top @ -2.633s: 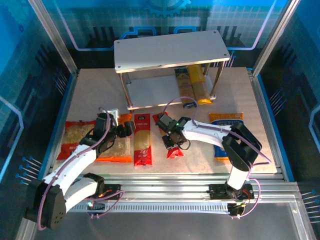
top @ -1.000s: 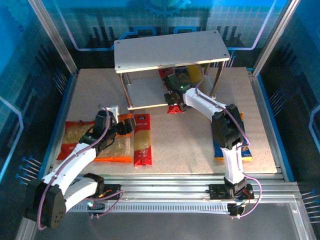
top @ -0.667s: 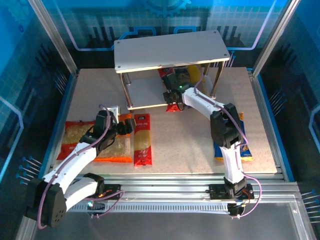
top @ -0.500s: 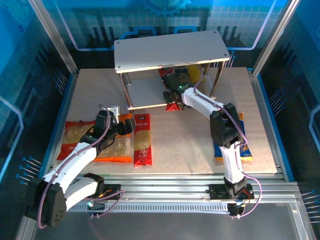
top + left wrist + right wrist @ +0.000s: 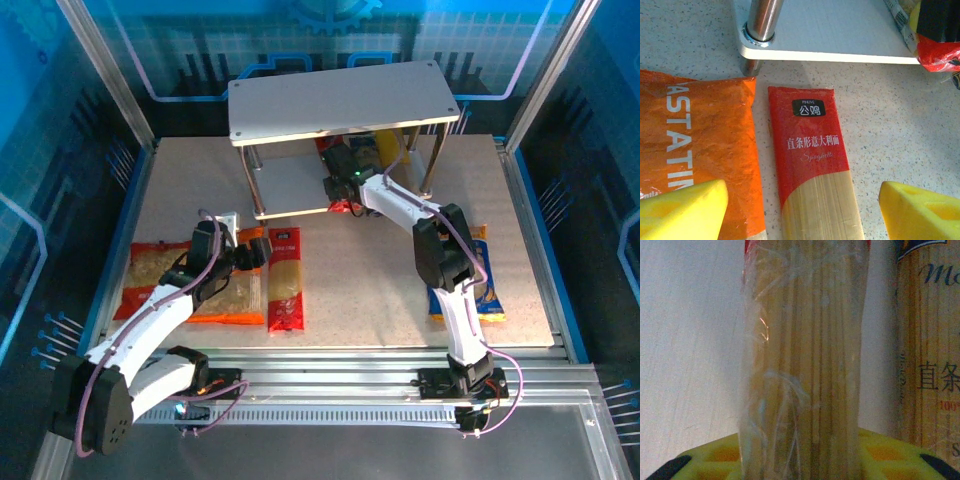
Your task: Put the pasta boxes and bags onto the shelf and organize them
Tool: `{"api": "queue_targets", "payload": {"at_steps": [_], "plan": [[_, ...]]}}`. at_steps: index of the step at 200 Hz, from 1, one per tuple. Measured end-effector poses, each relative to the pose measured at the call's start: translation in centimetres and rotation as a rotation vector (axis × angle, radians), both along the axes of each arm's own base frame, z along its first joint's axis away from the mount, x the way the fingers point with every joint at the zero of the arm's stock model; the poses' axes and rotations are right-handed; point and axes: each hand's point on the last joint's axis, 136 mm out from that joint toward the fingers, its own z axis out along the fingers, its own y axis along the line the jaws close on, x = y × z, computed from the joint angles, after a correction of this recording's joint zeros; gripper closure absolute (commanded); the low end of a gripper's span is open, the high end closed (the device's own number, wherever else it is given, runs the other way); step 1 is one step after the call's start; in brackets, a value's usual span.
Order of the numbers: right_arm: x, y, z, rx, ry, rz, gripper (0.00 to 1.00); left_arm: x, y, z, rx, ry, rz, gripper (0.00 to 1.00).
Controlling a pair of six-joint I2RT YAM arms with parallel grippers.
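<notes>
- Top external: we judge the step in hand as stocking the lower tier of the two-tier grey-white board shelf (image 5: 300,100) on thin metal legs.
- The right gripper (image 5: 345,188) reaches under the top board with a long narrow red spaghetti pack (image 5: 344,207). The pack's near end is at the lower board's front edge, near a long yellow spaghetti pack (image 5: 392,152).
- Same view: the left gripper (image 5: 250,256) hovers over the table above a second red spaghetti pack (image 5: 284,285) and a puffy orange plastic pasta bag (image 5: 235,295).
- A puffy red pasta bag (image 5: 150,280) lies further left, and a puffy blue pasta bag (image 5: 487,285) lies partly under the right arm. We judge that roughly half the task is left.
- Left wrist: the yellow foam pads (image 5: 682,210) stand wide apart and hold nothing. They straddle the second red spaghetti pack, with the orange bag along its left side.
- This close view gives the label print and a metal shelf leg (image 5: 760,20), which are too small to read from overhead.
- Right wrist: the red pack's clear window runs up from a yellow pad (image 5: 715,455) and lies on the pale lower board, just beside a dark-blue-topped spaghetti pack (image 5: 925,340).
- This view settles that side-by-side fit; overhead, the gripper stands in front of it.
- We cannot tell whether the right jaws clamp the pack or sit loose around it.
- Next move, in our judgement: the right gripper lets go fully and backs straight out without dragging the pack. The left then drops and closes across the second pack's narrow width.
</notes>
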Motion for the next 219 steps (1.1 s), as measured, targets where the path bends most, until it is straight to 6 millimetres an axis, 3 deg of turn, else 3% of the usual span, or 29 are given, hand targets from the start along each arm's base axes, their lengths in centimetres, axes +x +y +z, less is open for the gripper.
{"api": "queue_targets", "payload": {"at_steps": [18,67,95,120,172,198,219], "plan": [[0.0,0.0,-0.2,0.006,0.003,-0.009,0.46,0.0,0.0,0.0,0.0,0.0,0.0,0.19],[0.4,0.4,-0.1,0.047,-0.014,-0.006,0.13,-0.1,0.0,-0.1,0.0,0.003,-0.001,0.17],[-0.7,0.5,-0.4,0.081,0.007,0.007,0.08,-0.2,-0.4,0.0,-0.008,0.005,-0.019,0.15],[-1.4,0.4,1.0,0.111,-0.011,0.014,0.0,-0.6,-1.6,0.2,-0.004,-0.006,-0.062,0.15],[-4.4,-1.3,5.8,0.167,-0.087,0.026,0.0,-2.4,-4.7,0.4,0.003,-0.008,-0.156,0.16],[-7.2,-3.0,7.8,0.182,-0.121,0.022,0.0,-3.7,-6.4,-0.5,0.009,0.037,-0.177,0.16],[-10.0,-4.7,8.7,0.198,-0.138,0.016,0.0,-4.9,-8.1,-2.5,0.035,0.109,-0.197,0.14]]}}
